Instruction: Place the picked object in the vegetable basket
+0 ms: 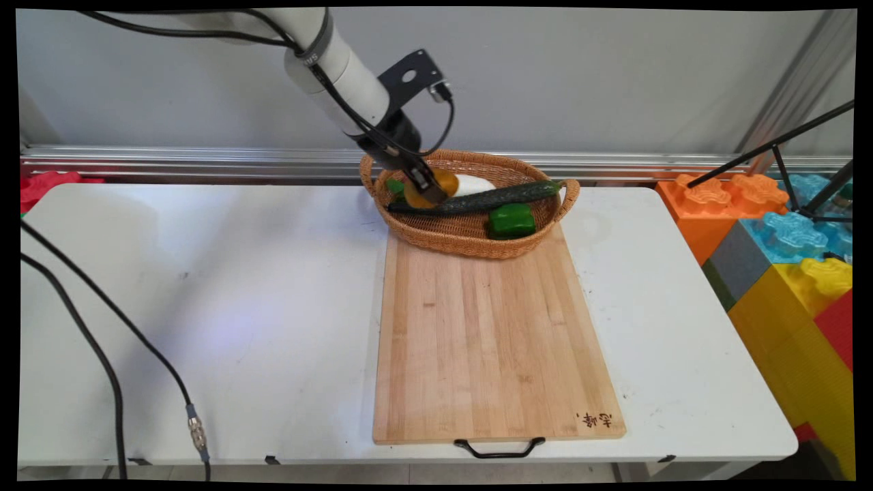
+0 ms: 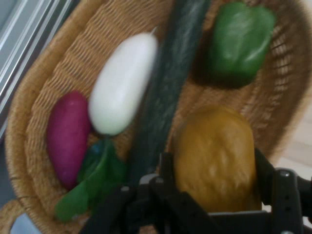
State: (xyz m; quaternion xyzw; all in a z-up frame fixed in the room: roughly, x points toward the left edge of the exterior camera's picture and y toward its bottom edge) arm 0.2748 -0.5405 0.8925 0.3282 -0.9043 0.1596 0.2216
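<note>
My gripper (image 1: pixel 426 185) is above a woven basket (image 1: pixel 464 243) at the far end of the cutting board. Its two fingers stand on either side of a rounded ochre vegetable (image 1: pixel 445 182) (image 2: pixel 217 156) and press against it. A long dark cucumber (image 1: pixel 477 199) (image 2: pixel 165 92) lies across the basket below the ochre vegetable. A green bell pepper (image 1: pixel 511 220) (image 2: pixel 241 41) sits at the basket's right. On the other side of the cucumber lie a white oval vegetable (image 1: pixel 475 183) (image 2: pixel 122 85), a magenta one (image 2: pixel 68 134) and a leafy green one (image 2: pixel 92 183).
The wooden cutting board (image 1: pixel 491 341) with a black handle reaches from the basket to the table's (image 1: pixel 204 307) near edge. Black cables (image 1: pixel 102 354) hang at the left. Large coloured blocks (image 1: pixel 784 273) and tripod legs (image 1: pixel 784 143) stand off the table's right end.
</note>
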